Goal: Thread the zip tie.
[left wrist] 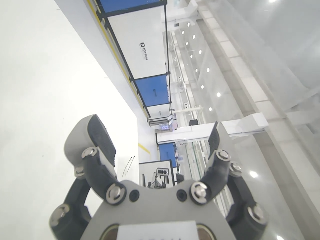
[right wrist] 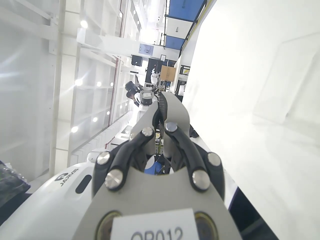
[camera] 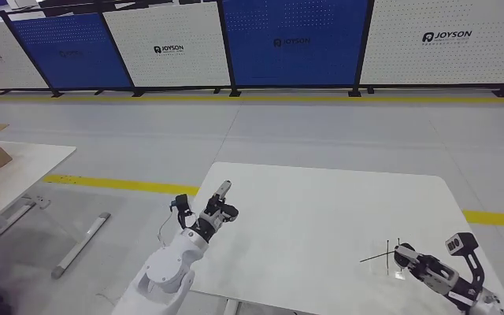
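Where the zip ties [camera: 380, 256] lie: on the near-right part of the counter [camera: 315, 205], as two thin dark strands side by side, with a third running up to the right gripper's tip.
Same ties from the left wrist view: the zip ties [left wrist: 128, 166] are seen far off across the white counter [left wrist: 37, 76], as two strands side by side.
Right gripper [camera: 400, 253]: it is held raised at the near-right corner, with its tip right at the third strand. Whether that strand is touched cannot be told.
Right jaws: on the Right gripper [right wrist: 160, 101] they are seen pressed together, face to face. Whether a strand is nipped between them cannot be told.
Left gripper [camera: 224, 189]: it is held at the counter's left edge, well apart from the ties, and pointed toward the far side.
Left jaws: on the Left gripper [left wrist: 155, 126] they are spread wide apart, and nothing is held between them.
Counter beside the right arm: the white counter [right wrist: 250, 51] is seen running alongside the closed jaws.
Far side: blue and white panels [camera: 291, 39] are lined up in a row, and a yellow floor line [camera: 118, 184] is laid between them and the counter.
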### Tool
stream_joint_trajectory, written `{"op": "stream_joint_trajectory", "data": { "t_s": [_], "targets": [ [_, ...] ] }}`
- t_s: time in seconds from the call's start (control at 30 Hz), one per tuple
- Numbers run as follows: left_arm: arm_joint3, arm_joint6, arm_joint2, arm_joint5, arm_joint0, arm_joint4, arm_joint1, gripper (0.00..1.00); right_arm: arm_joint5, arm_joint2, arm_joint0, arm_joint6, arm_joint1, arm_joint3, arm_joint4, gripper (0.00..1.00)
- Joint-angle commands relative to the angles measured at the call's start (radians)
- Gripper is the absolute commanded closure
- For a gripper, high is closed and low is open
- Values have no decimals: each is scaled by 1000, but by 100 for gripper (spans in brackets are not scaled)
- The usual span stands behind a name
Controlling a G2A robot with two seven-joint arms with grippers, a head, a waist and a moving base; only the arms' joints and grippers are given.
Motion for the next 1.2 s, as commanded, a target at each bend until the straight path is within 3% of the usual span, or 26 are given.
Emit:
{"op": "stream_joint_trajectory", "data": {
  "t_s": [0.0, 0.33, 0.47, 0.67, 0.83, 1.17],
  "targets": [
    [12, 1, 19, 15, -10, 17, -1, 0, 0, 0, 0, 0, 0, 0, 0, 100],
    [22, -2, 14, 15, -10, 19, -1, 0, -3, -7, 0, -28, -4, -4, 13, 100],
    [49, -73, -2, 11, -6, 24, 4, 0, -36, -76, -2, -60, -19, -42, 6, 100],
    [105, -194, 82, -44, -43, 79, 4, 0, -75, -183, 1, -155, -43, -119, -32, 100],
    [154, -271, 125, -112, -66, 124, 6, 0, -29, -226, 13, -172, -50, -139, -82, 100],
    [155, -267, 124, -113, -66, 125, 6, 0, -28, -225, 13, -180, -51, -139, -77, 100]
  ]
}}
